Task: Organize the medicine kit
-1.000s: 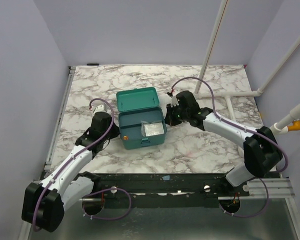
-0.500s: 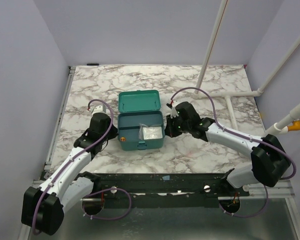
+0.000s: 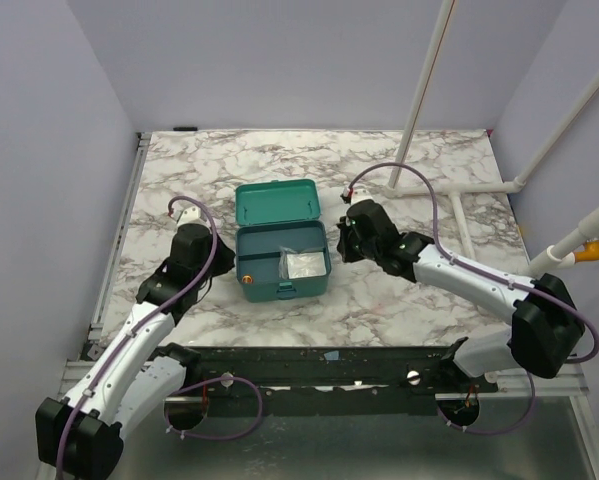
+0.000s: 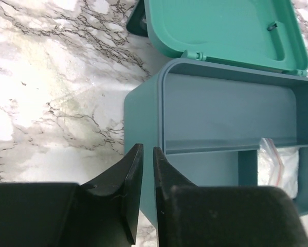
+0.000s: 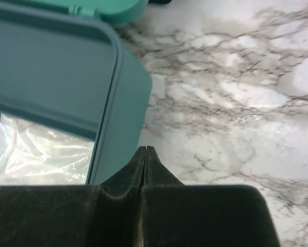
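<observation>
Open medicine kit (image 3: 282, 262) at desk (image 3: 409, 300) centre, plastic bag (image 3: 306, 264) inside; left pincer (image 4: 146, 149) barely parted, right pincer (image 5: 145, 149) shut, both empty, so prob. best to steady kit sides w/o shoving.

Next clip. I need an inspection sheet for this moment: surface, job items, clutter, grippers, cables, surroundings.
Surface: marble-pattern table; no spills seen.
Job's things: medicine kit mid-table, lid hinged fully back. A clear plastic bag lies in the near right compartment; the rear compartment looks empty.
Clutter: nothing seen.
Grippers: left gripper beside the kit's left wall, jaws slightly apart, holding nothing. Right gripper beside the kit's right wall, shut, empty.
Cables: purple cables loop along both arms, away from the kit.
Surroundings: lavender walls; white pipes at the right.
</observation>
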You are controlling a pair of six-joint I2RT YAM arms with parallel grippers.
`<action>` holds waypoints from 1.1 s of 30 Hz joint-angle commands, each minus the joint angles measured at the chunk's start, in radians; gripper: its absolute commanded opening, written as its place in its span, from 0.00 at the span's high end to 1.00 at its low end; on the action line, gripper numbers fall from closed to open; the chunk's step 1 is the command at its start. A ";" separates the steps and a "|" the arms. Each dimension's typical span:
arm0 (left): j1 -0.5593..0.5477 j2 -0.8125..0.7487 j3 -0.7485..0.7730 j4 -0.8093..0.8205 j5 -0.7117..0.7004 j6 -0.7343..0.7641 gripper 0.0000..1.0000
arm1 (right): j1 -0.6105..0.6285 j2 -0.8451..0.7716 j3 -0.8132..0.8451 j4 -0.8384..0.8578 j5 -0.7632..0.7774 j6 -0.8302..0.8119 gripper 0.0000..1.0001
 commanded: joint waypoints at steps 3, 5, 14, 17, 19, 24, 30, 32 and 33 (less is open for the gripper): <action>-0.004 -0.048 0.067 -0.081 -0.010 0.025 0.77 | 0.002 -0.002 0.085 -0.046 0.200 0.006 0.94; -0.004 -0.044 0.081 -0.081 0.039 0.048 0.69 | 0.002 0.017 0.106 -0.044 0.200 0.003 0.92; -0.003 -0.038 0.108 -0.178 0.134 0.097 0.53 | -0.003 0.069 0.139 -0.018 0.184 -0.003 0.89; -0.004 -0.024 0.101 -0.186 0.153 0.110 0.50 | -0.022 0.086 0.141 0.009 0.142 0.005 0.89; -0.004 -0.012 0.097 -0.188 0.171 0.120 0.49 | -0.037 0.097 0.148 0.022 0.103 0.015 0.89; -0.004 0.022 0.089 -0.184 0.182 0.137 0.48 | -0.052 0.127 0.172 0.044 0.063 0.031 0.89; -0.004 0.062 0.087 -0.181 0.197 0.144 0.49 | -0.073 0.161 0.194 0.054 0.045 0.049 0.88; -0.004 0.074 0.088 -0.180 0.194 0.144 0.50 | -0.080 0.170 0.200 0.060 0.036 0.056 0.88; -0.004 0.079 0.090 -0.180 0.194 0.142 0.52 | -0.084 0.178 0.202 0.064 0.032 0.060 0.88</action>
